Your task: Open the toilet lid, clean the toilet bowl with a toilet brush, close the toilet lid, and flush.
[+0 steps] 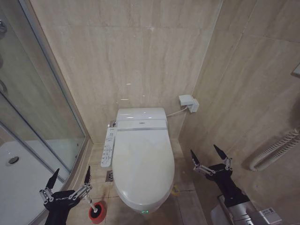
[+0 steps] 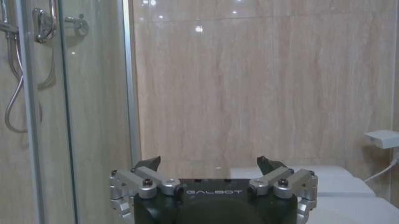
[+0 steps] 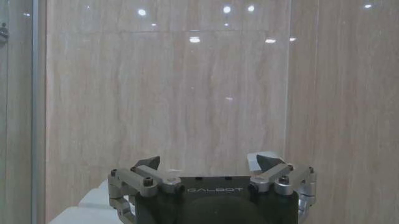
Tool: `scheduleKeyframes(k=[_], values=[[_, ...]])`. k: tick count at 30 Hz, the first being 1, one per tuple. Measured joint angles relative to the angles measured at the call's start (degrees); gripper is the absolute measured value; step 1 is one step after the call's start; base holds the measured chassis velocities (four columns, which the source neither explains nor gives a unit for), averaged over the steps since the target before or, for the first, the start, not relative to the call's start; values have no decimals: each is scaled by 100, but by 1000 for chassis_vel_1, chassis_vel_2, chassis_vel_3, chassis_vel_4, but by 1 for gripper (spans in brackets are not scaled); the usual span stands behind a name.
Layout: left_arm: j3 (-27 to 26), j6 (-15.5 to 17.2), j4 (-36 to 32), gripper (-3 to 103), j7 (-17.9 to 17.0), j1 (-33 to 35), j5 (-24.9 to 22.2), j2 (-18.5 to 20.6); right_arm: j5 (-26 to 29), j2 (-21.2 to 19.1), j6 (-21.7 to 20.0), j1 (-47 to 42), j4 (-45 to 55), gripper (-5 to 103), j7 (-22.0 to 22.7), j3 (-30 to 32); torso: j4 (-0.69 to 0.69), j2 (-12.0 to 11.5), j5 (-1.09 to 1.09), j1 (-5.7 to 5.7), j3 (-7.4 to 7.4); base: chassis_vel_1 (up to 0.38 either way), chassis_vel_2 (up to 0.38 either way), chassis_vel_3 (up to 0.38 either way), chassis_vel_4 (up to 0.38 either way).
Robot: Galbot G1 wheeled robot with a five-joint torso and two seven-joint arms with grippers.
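Note:
The toilet lid (image 1: 143, 164) is down, white and glossy, and covers the seat. Below its front edge the toilet bowl (image 1: 140, 207) shows as a white rim with a small green light. The red holder cup (image 1: 97, 212) stands on the floor left of the bowl, dark inside; I can make out the toilet brush's handle. My left gripper (image 1: 72, 169) hangs open just left of and above the cup, holding nothing. On the other side of the toilet, my right gripper (image 1: 204, 150) is open and holds nothing. Both wrist views show open fingers, left gripper (image 2: 209, 163) and right gripper (image 3: 209, 161), facing the tiled wall.
A glass shower enclosure (image 1: 42, 108) with a white shower tray (image 1: 18, 178) fills the left. A control panel (image 1: 108, 147) runs along the toilet's left side. A white wall box (image 1: 188, 103) and a coiled hose (image 1: 276, 150) are on the right wall. A floor drain (image 1: 110, 176) lies beside the bowl.

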Motion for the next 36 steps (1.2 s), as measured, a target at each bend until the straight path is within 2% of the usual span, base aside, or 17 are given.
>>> scheduleKeyframes(k=[36], values=[[0,0,0,100,0,0,0,0,8,0,-5,0,1,100,3,0,0,0,0,0,0,0,0,0,0]])
